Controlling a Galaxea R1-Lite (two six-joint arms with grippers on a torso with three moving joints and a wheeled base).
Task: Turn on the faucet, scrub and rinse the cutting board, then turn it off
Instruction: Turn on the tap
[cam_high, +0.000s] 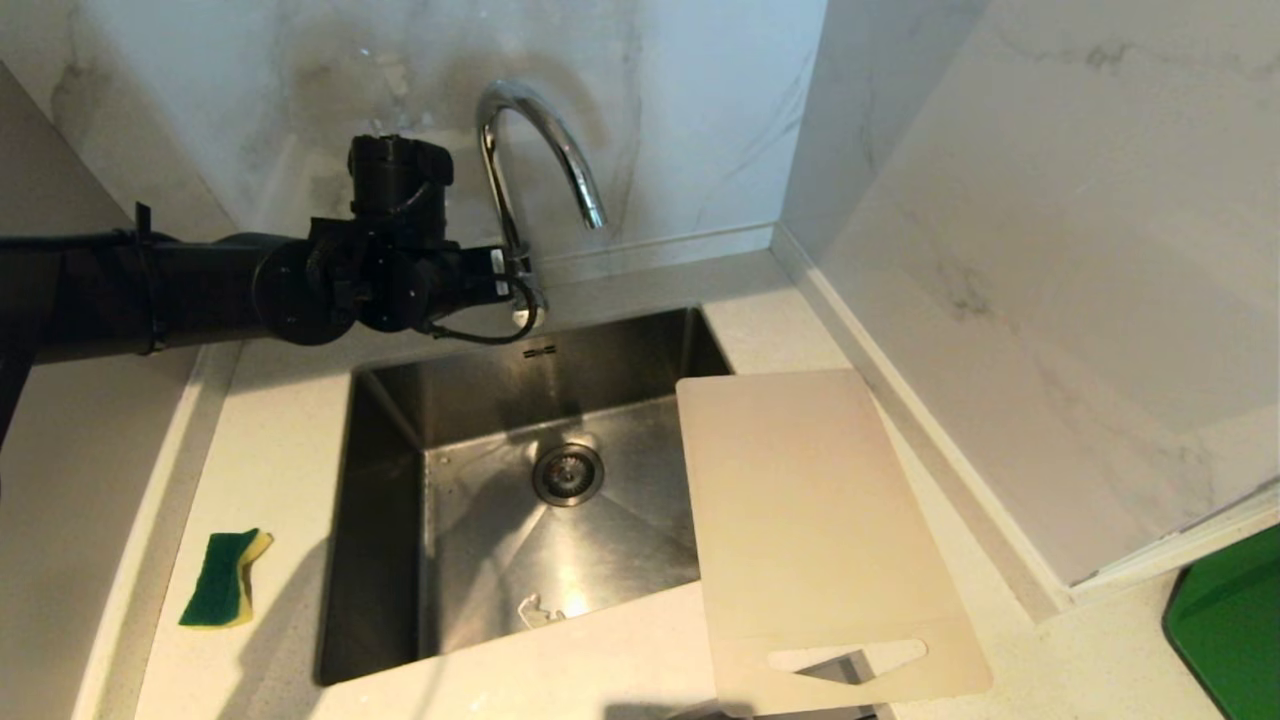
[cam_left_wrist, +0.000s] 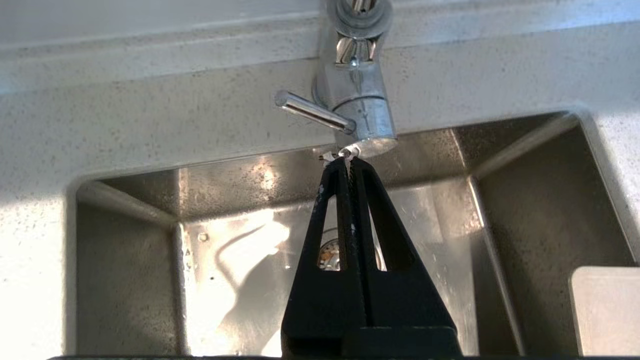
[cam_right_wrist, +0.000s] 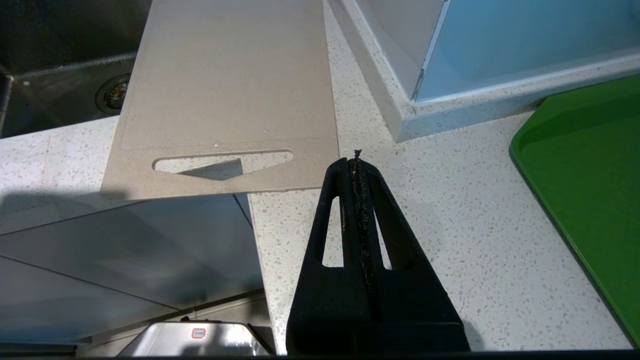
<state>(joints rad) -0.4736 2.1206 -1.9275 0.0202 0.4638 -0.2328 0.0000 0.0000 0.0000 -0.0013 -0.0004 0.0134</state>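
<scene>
1. At your far left, the green-and-yellow rectangular sponge lies untouched on the pale speckled stone counter, just beside the sink's left rim. I judge scrubbing has not begun.
2. Your left gripper reaches in from the left with its black fingers pressed together, holding nothing. Its tips sit right at the base of the tall shiny chrome gooseneck faucet, just under the thin chrome side lever; whether they touch the metal, I cannot tell.
3. No water shows at the spout, and the square stainless steel sink looks dry around its round drain. So the tap is likely still off, and every step remains: turn on, scrub, rinse, turn off.
4. The large thin cream-white plastic cutting board lies flat, bridging the sink's right edge and the counter, slot handle toward you and hanging slightly past the counter's front edge.
5. Your right gripper is parked above bare counter just right of the board's handle end, fingers closed and empty.
6. For room: the basin is open in its middle and left. The marble-look wall panel crowds the board's right side, and a green tray sits at far right.
</scene>
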